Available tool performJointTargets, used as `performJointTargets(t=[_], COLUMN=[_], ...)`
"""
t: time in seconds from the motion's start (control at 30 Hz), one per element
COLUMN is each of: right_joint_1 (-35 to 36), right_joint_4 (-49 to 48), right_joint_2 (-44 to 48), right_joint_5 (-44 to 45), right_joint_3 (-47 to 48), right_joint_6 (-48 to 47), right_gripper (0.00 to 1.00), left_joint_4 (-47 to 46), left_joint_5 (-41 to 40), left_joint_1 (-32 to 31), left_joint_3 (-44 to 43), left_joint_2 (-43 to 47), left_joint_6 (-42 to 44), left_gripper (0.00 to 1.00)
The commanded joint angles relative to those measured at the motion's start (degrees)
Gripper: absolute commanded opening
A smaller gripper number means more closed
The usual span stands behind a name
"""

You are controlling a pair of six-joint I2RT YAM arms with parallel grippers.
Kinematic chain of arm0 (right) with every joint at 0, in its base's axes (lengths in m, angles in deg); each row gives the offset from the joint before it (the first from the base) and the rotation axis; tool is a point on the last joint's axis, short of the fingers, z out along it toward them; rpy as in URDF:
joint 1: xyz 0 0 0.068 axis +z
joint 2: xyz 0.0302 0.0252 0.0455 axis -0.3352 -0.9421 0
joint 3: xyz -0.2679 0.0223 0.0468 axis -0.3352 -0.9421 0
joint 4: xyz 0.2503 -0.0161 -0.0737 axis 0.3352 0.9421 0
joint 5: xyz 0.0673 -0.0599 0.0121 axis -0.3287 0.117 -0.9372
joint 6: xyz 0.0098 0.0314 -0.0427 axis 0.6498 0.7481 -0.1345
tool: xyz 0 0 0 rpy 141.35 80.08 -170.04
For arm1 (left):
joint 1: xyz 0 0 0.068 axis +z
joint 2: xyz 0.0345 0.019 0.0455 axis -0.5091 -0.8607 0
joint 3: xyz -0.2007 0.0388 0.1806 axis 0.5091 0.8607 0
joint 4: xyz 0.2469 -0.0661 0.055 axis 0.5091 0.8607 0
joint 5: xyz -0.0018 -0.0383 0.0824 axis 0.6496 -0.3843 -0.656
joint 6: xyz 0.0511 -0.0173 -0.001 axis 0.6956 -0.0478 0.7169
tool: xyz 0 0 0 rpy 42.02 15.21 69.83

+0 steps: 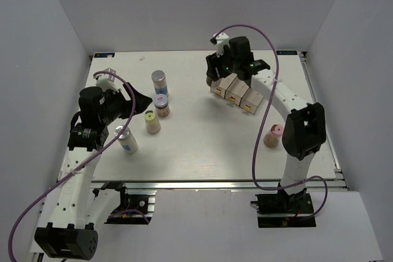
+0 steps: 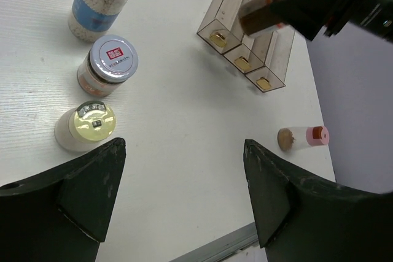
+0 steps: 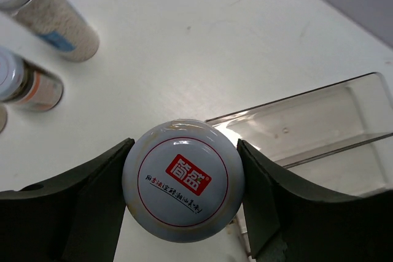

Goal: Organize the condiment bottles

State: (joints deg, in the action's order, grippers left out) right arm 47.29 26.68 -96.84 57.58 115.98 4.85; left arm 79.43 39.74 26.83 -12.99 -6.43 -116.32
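**Operator:** Right side?

**Spotter:** Your right gripper (image 1: pixel 215 73) is clamped on a dark brown bottle (image 3: pixel 183 179). Its fingers (image 3: pixel 92 200) press both sides just under the pale, red-marked lid. The bottle hangs at the 10 o'clock end of the tray (image 1: pixel 236 94), by the open top of the end slot. I cannot tell whether it touches the tray.

**Operator:** Left side?

**Spotter:** Your left gripper (image 2: pixel 184 191) hangs wide open with nothing between its fingers. It is on the 9 o'clock side of the table (image 1: pixel 202 145), well apart from the tray.

**Operator:** And the others?

**Spotter:** Three stand in a cluster at 10 o'clock from the table's centre. A silver-lidded bottle (image 1: pixel 159 82) is farthest from you. The second dark brown bottle (image 1: pixel 162 108) is just beside it at its 6 o'clock. The pale yellow bottle (image 1: pixel 151 121) is next, at 7 o'clock from that one. The other silver-lidded bottle (image 1: pixel 127 142) stands upright at 8 o'clock, just beside your left arm (image 1: pixel 92 121). The pink-lidded bottle (image 1: pixel 273 134) stands upright at 4 o'clock, near your right arm (image 1: pixel 304 130).
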Motion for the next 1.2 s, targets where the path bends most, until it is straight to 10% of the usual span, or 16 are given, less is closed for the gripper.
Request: performJointTargets(t=[0.0,0.43,1.17], right_joint_1=[-2.6,-9.9,-11.0], right_joint_4=[-5.9,-13.9,-18.4], right_joint_2=[-0.2,-16.4,-24.6], right_joint_5=[1.5,9.5,10.3], right_joint_3=[6.9,21.6,20.3], right_joint_6=[-0.3,-0.6,-4.9], right_gripper=[0.00,0.00,0.09], left_joint_4=[-1.4,-0.3,-1.3], left_joint_5=[1.3,1.4,0.0], left_joint_1=[0.1,0.0,0.1], left_joint_3=[0.2,0.6,2.2], left_joint_2=[0.2,0.4,-3.0], left_joint_6=[-0.4,-0.9,-1.5], left_gripper=[0.87,0.88,0.98])
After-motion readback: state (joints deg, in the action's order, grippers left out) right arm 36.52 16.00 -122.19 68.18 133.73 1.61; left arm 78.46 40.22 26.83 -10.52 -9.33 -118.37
